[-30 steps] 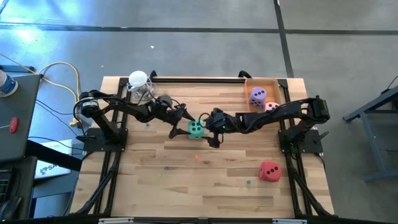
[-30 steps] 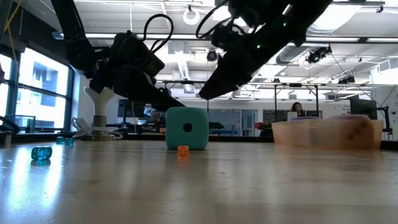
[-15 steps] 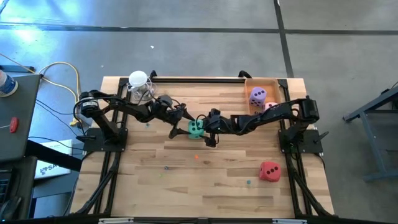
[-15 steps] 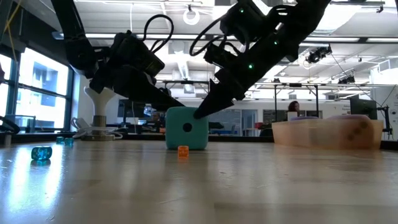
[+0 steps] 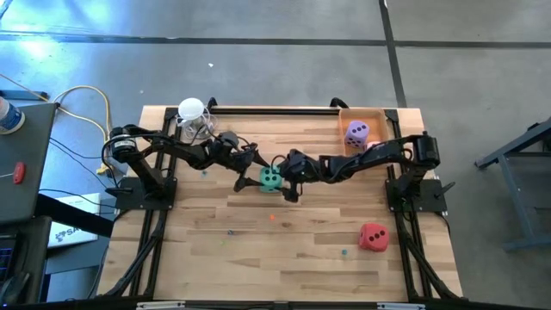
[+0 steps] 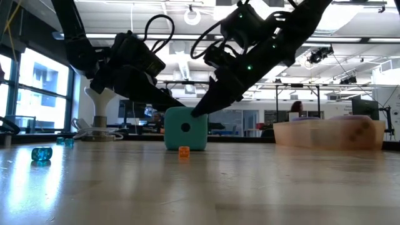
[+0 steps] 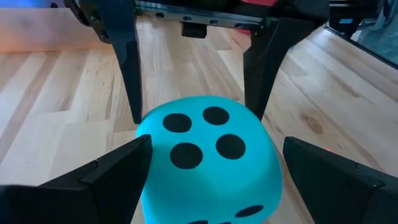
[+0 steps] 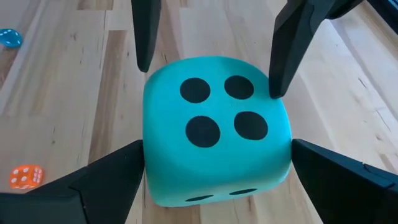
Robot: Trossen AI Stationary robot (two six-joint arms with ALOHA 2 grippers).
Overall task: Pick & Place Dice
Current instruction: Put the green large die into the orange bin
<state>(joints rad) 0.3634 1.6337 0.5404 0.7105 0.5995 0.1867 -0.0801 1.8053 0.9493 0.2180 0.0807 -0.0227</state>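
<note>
The mint green die rests on its bottom face at mid-table, four pips up. My left gripper reaches it from the table's left and my right gripper from the right. Both are open, and each has a finger on either side of the die. The purple die sits in the plastic tray at the far right. The red die lies on the table near the right edge. The pink die is largely hidden under the right arm. My left gripper's fingers flank two opposite sides of the mint die, slanting down from the table's left; I cannot tell whether they touch it. My right gripper's fingers flank the die, slanting down from the right, one tip at its upper edge; touching or not, I cannot tell.
A white round-topped object stands near the far left corner. Tiny dice lie about: an orange one just in front of the mint die, a blue one farther left. Bare wood stretches along the near side.
My right gripper has moved down and toward the table's left, onto the mint die, so that its open fingers now stand on either side of it. The left arm has kept still.
</note>
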